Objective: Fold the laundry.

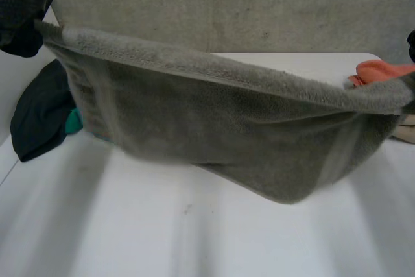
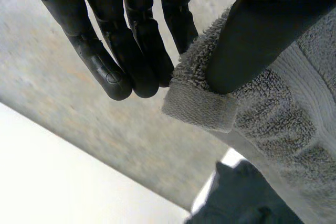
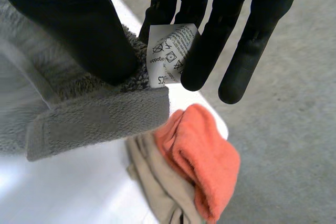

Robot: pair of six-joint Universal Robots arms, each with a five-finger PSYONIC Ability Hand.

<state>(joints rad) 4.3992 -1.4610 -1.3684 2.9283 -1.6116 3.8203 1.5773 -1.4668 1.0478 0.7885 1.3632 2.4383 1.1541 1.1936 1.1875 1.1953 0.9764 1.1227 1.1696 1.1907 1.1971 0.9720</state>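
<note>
Left robot hand [image 2: 131, 51] pinches one top corner of the grey towel [image 1: 214, 121]; right robot hand [image 3: 79, 30] pinches the other, beside the label [image 3: 168, 51]. Towel hangs stretched between them over the bench [image 1: 194, 238], sagging midway. Dark garment [image 1: 39, 115] lies at left, orange cloth [image 3: 202, 156] at right.

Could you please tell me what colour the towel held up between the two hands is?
The towel is grey, clearest in the head view.

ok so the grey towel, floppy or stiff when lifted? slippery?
Probably floppy: the towel sags deeply between the left hand and right hand pinching its corners. Thick pile suggests some weight, so it may swing. The looped surface should grip well, not slip.
</note>
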